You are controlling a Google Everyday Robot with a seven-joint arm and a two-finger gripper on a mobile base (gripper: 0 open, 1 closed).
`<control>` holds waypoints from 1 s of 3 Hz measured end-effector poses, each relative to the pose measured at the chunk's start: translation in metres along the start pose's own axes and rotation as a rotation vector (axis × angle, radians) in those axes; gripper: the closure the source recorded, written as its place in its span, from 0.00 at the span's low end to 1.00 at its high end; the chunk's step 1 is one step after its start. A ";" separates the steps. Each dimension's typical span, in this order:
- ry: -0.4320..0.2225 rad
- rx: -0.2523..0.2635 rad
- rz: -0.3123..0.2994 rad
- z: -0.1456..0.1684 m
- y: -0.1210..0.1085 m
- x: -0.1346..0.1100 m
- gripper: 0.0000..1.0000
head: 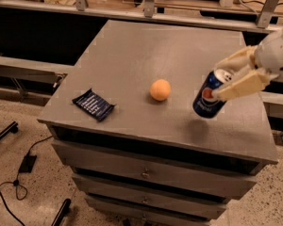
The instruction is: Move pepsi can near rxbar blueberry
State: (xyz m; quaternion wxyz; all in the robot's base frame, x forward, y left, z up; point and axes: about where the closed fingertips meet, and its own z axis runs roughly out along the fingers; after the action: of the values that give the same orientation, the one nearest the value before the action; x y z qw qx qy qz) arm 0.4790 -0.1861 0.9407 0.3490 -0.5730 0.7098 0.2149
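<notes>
A: Where is the pepsi can?

B: At the right of the frame, a little above the middle. It is pinched at its upper end between the two pale fingers of the tool. The can tilts, its silver top leaning toward the upper right. A soft shadow lies on the surface under it, so it looks to be held clear rather than standing.

A: Why grip it so high?

B: Likely because a hold near the rim leaves the base free to be set down. The slant seems to follow the angle at which the arm reaches in from the right edge.

A: And the rxbar blueberry?

B: It lies flat near the front left corner of the surface, at the left of the frame, well apart from the can. An orange fruit sits between them, nearer the can.

A: What does the carry call for?

B: By the look of it, a leftward pass that clears the fruit, then a set-down just beside the bar without nudging it.
</notes>
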 end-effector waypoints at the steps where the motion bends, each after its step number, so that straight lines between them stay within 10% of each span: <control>1: -0.083 0.048 -0.034 -0.025 -0.018 -0.048 1.00; 3: -0.049 0.073 -0.095 0.017 -0.033 -0.144 1.00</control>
State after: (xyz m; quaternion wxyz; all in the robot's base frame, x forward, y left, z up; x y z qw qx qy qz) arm 0.5295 -0.0875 1.0394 0.3965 -0.5876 0.6803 0.1861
